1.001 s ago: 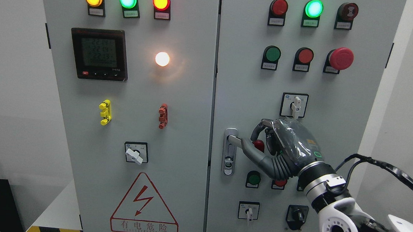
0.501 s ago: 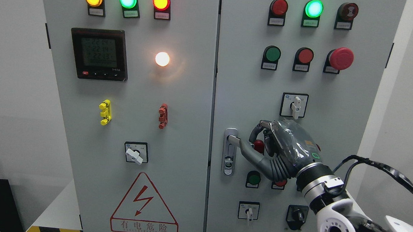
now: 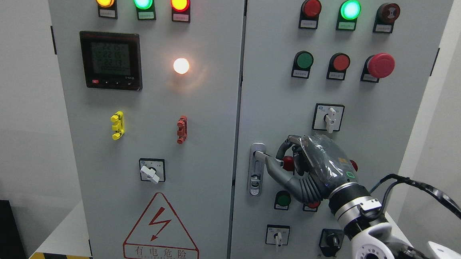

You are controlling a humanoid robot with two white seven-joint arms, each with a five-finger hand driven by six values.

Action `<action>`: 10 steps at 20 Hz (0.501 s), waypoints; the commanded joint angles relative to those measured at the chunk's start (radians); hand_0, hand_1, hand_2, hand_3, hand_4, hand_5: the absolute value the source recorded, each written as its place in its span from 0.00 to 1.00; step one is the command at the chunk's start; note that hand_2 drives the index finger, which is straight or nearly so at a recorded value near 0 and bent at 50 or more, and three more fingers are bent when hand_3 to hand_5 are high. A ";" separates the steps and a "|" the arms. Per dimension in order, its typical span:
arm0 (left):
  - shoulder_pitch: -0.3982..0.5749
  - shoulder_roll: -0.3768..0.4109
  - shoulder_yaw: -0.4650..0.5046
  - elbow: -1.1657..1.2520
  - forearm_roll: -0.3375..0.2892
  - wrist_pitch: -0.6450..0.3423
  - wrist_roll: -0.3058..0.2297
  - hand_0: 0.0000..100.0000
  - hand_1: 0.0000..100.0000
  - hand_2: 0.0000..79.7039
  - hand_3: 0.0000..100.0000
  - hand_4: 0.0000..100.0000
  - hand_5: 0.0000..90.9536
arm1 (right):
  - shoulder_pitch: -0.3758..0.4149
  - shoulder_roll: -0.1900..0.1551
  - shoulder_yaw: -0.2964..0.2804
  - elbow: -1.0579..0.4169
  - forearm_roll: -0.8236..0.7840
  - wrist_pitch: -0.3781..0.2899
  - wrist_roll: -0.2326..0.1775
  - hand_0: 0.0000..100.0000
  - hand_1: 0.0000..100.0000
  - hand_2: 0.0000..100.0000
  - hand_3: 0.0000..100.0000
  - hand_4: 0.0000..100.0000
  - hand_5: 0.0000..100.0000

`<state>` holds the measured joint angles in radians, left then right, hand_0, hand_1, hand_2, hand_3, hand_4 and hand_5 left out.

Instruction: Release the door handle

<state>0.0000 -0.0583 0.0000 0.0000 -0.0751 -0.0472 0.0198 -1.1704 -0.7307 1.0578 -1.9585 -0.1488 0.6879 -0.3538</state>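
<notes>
The grey cabinet [image 3: 229, 145] has two closed doors; the door handle [image 3: 257, 169] sits at the left edge of the right door. To release well, the fingers should uncurl first, then draw straight back. The right hand [image 3: 310, 168] is curled, thumb touching the lever, apparently clasping it.

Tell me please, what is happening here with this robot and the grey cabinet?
The robot's right hand, dark grey and wrapped in clear film, is at the silver lever handle on the right door of the grey electrical cabinet. Its thumb lies against the lever, and the other fingers are curled above it, so the handle is not yet released. Both doors look shut. Several indicator lamps at the top are lit. The left arm is not visible.
</notes>
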 commanded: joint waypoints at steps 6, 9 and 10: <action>-0.002 0.000 0.002 0.009 0.000 0.000 0.000 0.12 0.39 0.00 0.00 0.00 0.00 | 0.002 0.005 0.001 0.000 -0.015 0.001 -0.002 0.43 0.31 0.52 1.00 1.00 1.00; -0.002 0.000 0.002 0.009 0.000 0.000 0.000 0.12 0.39 0.00 0.00 0.00 0.00 | 0.002 0.005 0.001 0.000 -0.015 0.001 -0.002 0.43 0.31 0.52 1.00 1.00 1.00; -0.003 0.000 0.002 0.009 0.000 0.000 0.000 0.12 0.39 0.00 0.00 0.00 0.00 | 0.002 0.005 -0.001 0.000 -0.015 0.001 -0.002 0.43 0.31 0.52 1.00 1.00 1.00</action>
<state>0.0000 -0.0583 0.0000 0.0000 -0.0751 -0.0472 0.0198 -1.1691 -0.7275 1.0581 -1.9588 -0.1587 0.6879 -0.3552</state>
